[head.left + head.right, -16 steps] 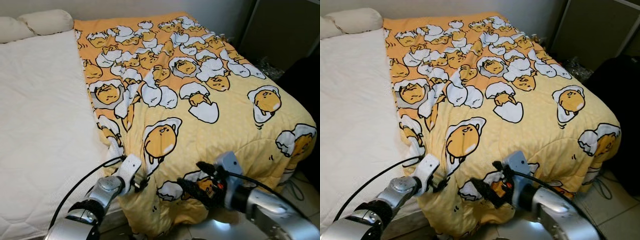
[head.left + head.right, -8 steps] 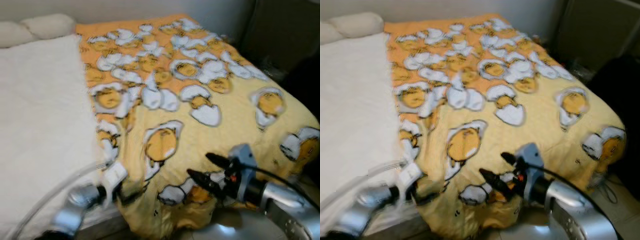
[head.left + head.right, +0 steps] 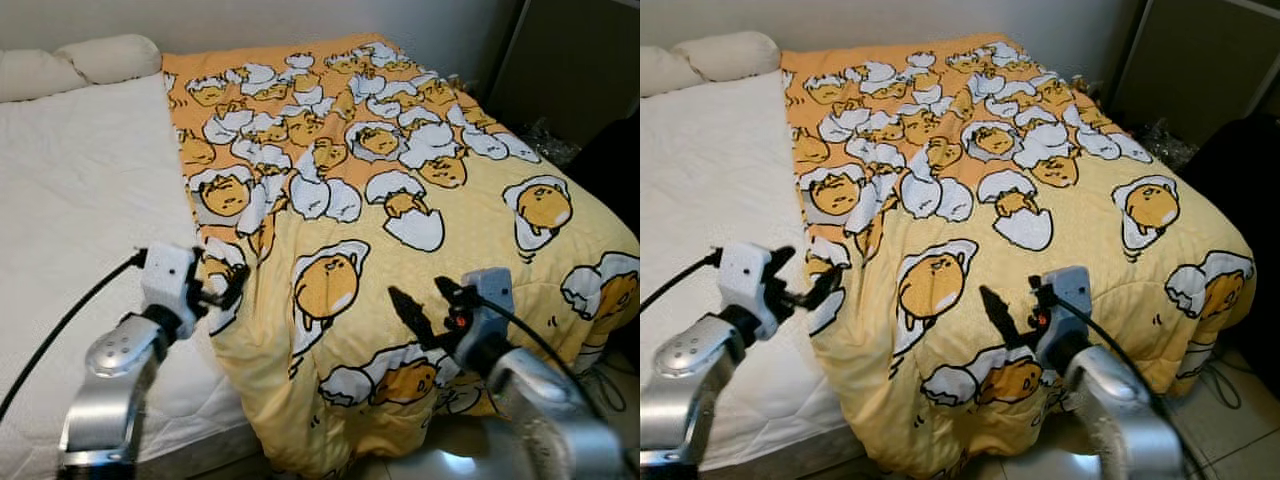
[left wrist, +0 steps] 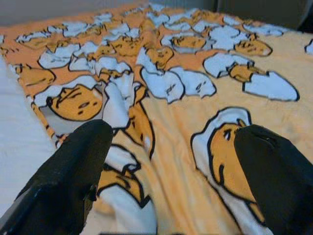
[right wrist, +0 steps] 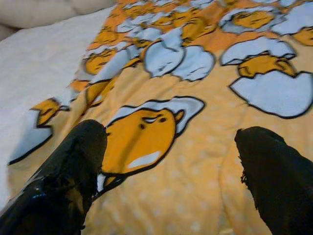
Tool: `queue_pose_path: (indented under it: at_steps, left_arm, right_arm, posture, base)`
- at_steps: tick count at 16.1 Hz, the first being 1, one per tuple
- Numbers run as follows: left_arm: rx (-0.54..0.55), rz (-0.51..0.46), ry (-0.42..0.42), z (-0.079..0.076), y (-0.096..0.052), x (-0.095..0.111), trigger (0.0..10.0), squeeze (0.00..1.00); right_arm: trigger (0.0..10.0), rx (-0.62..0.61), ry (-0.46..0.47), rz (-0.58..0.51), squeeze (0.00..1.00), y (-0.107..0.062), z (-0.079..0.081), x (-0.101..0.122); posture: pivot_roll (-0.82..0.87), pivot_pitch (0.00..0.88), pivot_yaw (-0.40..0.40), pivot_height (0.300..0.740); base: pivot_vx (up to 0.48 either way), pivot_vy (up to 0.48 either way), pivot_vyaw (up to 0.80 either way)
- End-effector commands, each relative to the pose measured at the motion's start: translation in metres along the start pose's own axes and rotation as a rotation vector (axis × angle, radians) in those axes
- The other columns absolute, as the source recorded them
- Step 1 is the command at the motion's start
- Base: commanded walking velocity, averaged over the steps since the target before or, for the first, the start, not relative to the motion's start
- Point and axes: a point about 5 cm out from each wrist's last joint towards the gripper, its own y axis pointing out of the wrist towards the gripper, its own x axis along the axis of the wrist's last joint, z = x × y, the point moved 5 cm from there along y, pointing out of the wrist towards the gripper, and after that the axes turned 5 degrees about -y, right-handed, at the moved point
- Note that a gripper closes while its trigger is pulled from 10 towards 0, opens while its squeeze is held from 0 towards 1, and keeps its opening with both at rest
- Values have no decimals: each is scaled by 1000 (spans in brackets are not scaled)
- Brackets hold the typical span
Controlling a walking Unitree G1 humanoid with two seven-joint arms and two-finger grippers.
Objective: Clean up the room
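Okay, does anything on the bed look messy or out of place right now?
Yes: the yellow egg-print comforter covers just the bed's right half, leaving the white mattress pad bare. Its inner edge is rumpled near the open left tool; the open right tool hovers over its foot end.

Bed (image 3: 80, 200), yellow egg-print blanket (image 3: 400, 180), two pillows (image 3: 75, 65)

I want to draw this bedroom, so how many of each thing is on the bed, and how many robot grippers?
Blankets: 1, the yellow egg-print blanket
Pillows: 2, one pillow and another pillow at the head of the mattress
Grippers: 2, the left gripper and the right gripper, both with jaws open
Total: 5
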Motion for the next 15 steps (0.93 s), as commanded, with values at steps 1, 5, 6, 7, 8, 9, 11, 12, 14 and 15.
queue_pose_path:
  at_steps: [1, 5, 6, 7, 8, 9, 11, 12, 14, 15]
  left_arm:
    - [21, 8, 9, 2, -2, 1, 10000, 0]
    - [61, 34, 40, -4, 4, -8, 10000, 0]
    - [68, 36, 49, -2, 5, -8, 10000, 0]
    - [73, 38, 57, 0, 5, -8, 10000, 0]
    - [78, 41, 64, 2, 5, -8, 10000, 0]
    - [81, 43, 69, 3, 6, -8, 10000, 0]
    - [55, 45, 102, -3, 9, -9, 10000, 0]
    - [37, 41, 129, -7, 11, -9, 10000, 0]
    - [25, 50, 137, -11, 12, -11, 10000, 0]
    - [31, 60, 126, -11, 12, -14, 10000, 0]
  right_arm:
    - [10000, -28, -21, -13, 0, 0, -4, 2]
    - [10000, -82, 54, 2, 0, 10, 1, -23]
    - [10000, -85, 57, -2, 0, 11, 1, -23]
    - [10000, -86, 56, -5, 0, 12, 0, -24]
    - [10000, -87, 49, -5, 0, 13, -2, -24]
    - [10000, -93, 45, 0, 0, 13, -6, -26]
    - [10000, -110, 39, 10, 0, 12, -12, -31]
    - [10000, -113, 40, 9, 0, 12, -13, -31]
    - [10000, -114, 33, 17, 0, 11, -16, -35]
    - [10000, -113, 37, 22, 0, 12, -18, -37]
  posture:
    - [6, 0, 57, 740]
    - [44, 0, 17, 740]
    - [45, 0, 15, 740]
    - [47, 0, 10, 740]
    - [47, 0, 8, 740]
    - [44, 0, 8, 740]
    - [35, 0, 12, 740]
    - [33, 0, 12, 740]
    - [27, 0, 12, 740]
    - [26, 0, 9, 740]
  base:
    - [0, 292, 0]
    - [0, 480, -327]
    - [0, 480, -581]
    - [0, 480, 0]
    - [0, 480, 0]
    - [0, 480, 0]
    - [0, 96, 0]
    - [0, -480, 0]
    - [0, -480, 0]
    - [0, -480, 0]
